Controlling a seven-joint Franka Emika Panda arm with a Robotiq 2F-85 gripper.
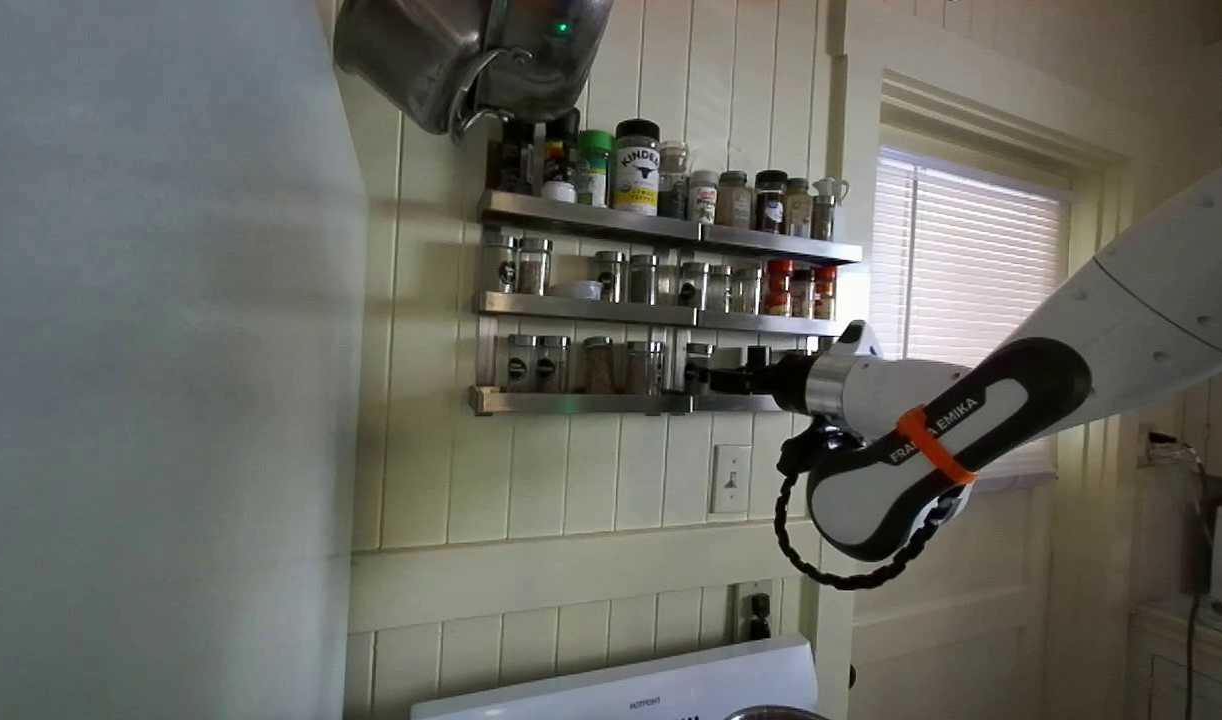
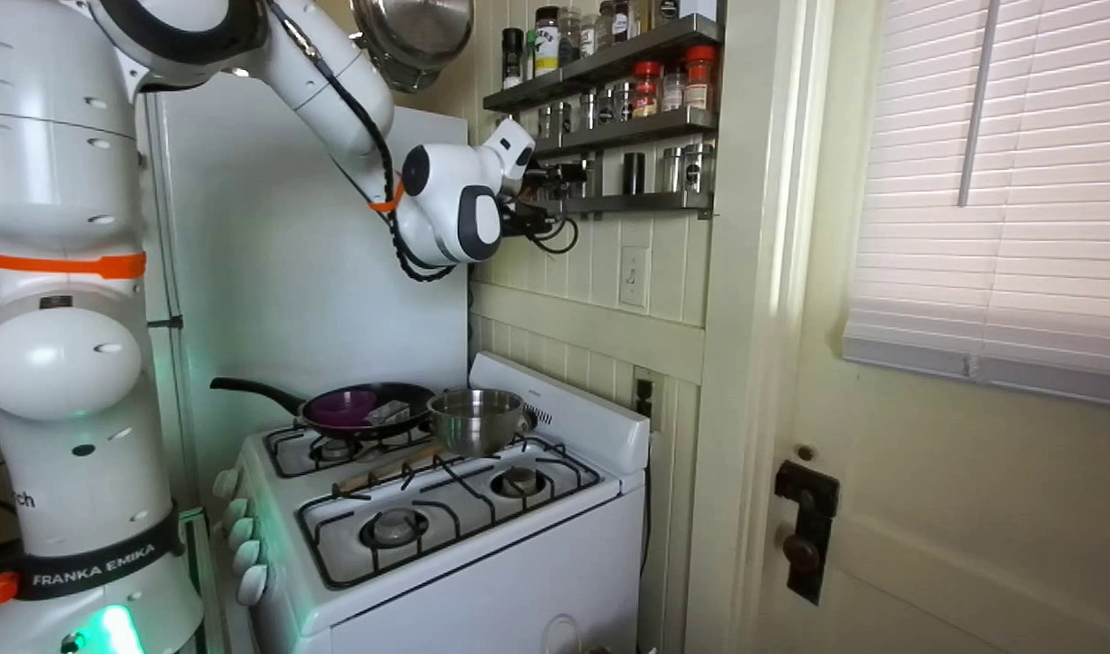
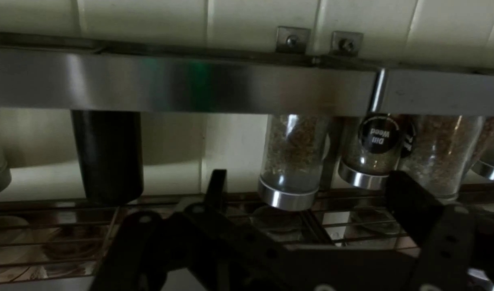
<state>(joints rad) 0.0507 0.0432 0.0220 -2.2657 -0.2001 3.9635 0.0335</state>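
In the wrist view, jars appear upside down, lids lowest. My gripper (image 3: 309, 176) stands open there, its dark fingers (image 3: 218, 184) wide apart. Between them shows a clear jar (image 3: 294, 157) of brown flakes with a silver lid; I cannot tell whether it lies in the gap or just beyond. A jar labelled Dill Weed (image 3: 370, 163) is close to the right-hand finger, which overlaps its lid edge. Off to the left is a plain black cylinder (image 3: 109, 157). Both exterior views put the gripper (image 1: 736, 370) at the lowest spice shelf (image 1: 581, 402); the arm partly hides the jars there.
Two higher shelves (image 1: 611, 220) carry more spice bottles. Metal pots (image 1: 471, 60) hang at upper left, beside a white fridge (image 2: 310, 245). Below is a gas stove (image 2: 482, 563) with a black pan (image 2: 410, 400) and a steel pot (image 2: 476, 422). A door (image 2: 955, 490) is at the right.
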